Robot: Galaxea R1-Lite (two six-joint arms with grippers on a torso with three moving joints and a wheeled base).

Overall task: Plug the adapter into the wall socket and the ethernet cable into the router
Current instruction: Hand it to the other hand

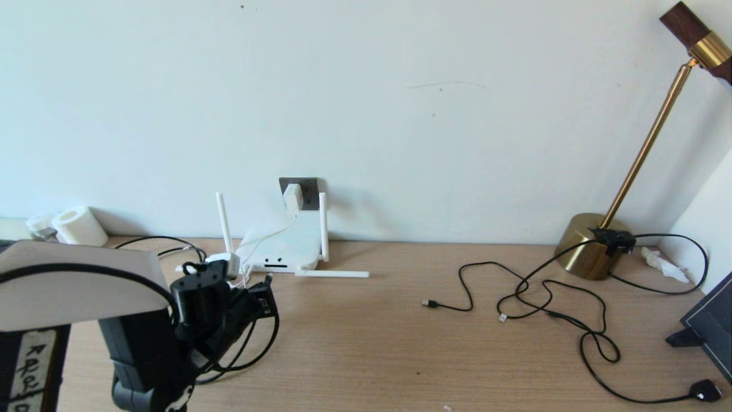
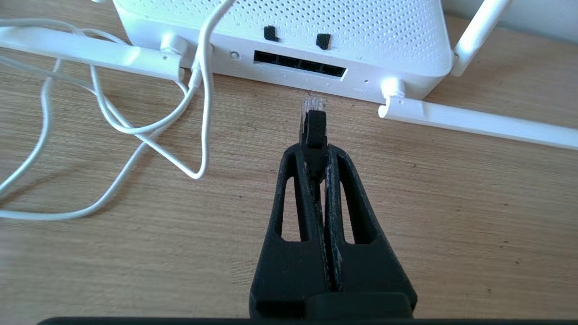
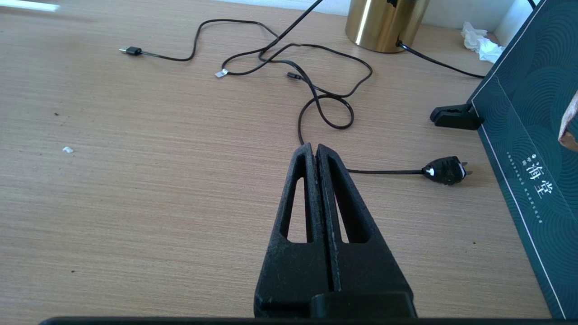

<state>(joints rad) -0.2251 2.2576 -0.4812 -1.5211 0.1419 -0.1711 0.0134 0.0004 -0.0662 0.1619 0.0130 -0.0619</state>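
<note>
While the left arm is working low over the tabletop (image 3: 135,189), the parts are lying as follows, near to far.

Right gripper (image 3: 314,149): hovering over bare wood with its fingers pressed together, pinching nothing; it is not showing in the head view.
Mains plug (image 3: 445,170): lying just beyond the right gripper, on a black cord.
Thin black cables (image 3: 289,67): looping across the tabletop toward the brass lamp base (image 3: 384,22).
Left gripper (image 2: 316,151): sitting low at the robot's left, pinching the black boot of the ethernet cable (image 2: 314,128) between closed fingers.
Connector (image 2: 312,104): the clear tip is pointing at the router (image 2: 316,22) and standing just short of its port slots (image 2: 300,63), not yet touching.
White cord (image 2: 135,131): trailing in loose loops over the wood beside the router's port edge.
Antennas: two are lying flat on the tabletop, one on each side of the ports (image 2: 474,119); two are standing upright in the head view (image 1: 323,226).
Adapter (image 1: 293,195): sitting against the wall socket (image 1: 310,191) behind the router, its cord hanging down to the router.
</note>
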